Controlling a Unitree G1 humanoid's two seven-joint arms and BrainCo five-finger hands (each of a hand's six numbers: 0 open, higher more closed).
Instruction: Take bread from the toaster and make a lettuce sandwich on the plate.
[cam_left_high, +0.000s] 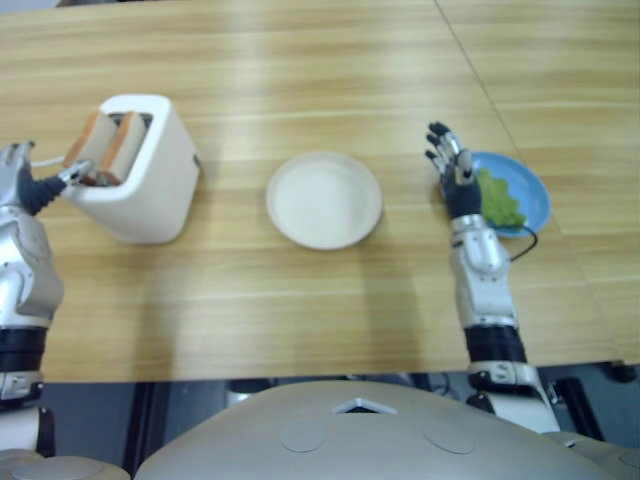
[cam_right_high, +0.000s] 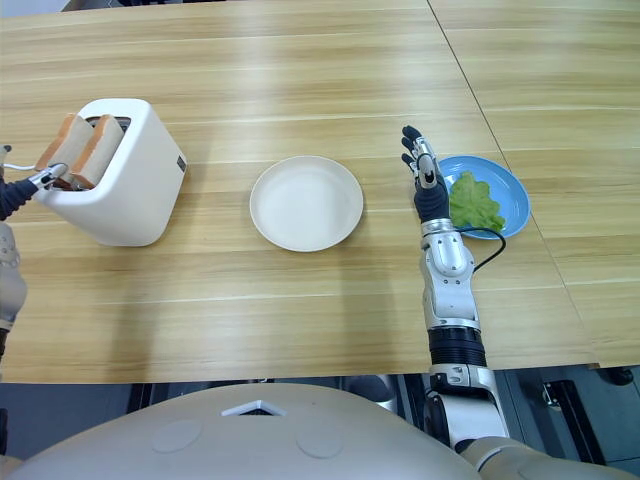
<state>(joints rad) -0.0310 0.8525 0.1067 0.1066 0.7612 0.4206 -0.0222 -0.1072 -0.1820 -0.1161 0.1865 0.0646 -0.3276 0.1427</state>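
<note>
Toaster (cam_left_high: 150, 185): white, upright, on the left of the wooden table (cam_left_high: 300, 60), well apart from everything on my right.
Bread slices (cam_left_high: 105, 148): two, standing side by side in the slots, their tops well above the toaster's rim. Both are browned at the crust.
Left hand (cam_left_high: 18, 180): at the far left edge of my view, level with the toaster's top. It meets the lower edge of the outer slice. It does not yet have hold of the slice.
White plate (cam_left_high: 323, 200): round, bare, in the middle of the table between the toaster and the right hand, touching neither.
Blue plate (cam_left_high: 535, 190): on the right side of the table, near the seam between two tabletops.
Lettuce (cam_left_high: 500, 198): one green leaf lying on the blue plate, towards its left half.
Right hand (cam_left_high: 452, 170): held upright with its fingers spread wide and straight, holding nothing. It stands over the blue plate's left rim, just beside the lettuce. It does not touch the leaf.
</note>
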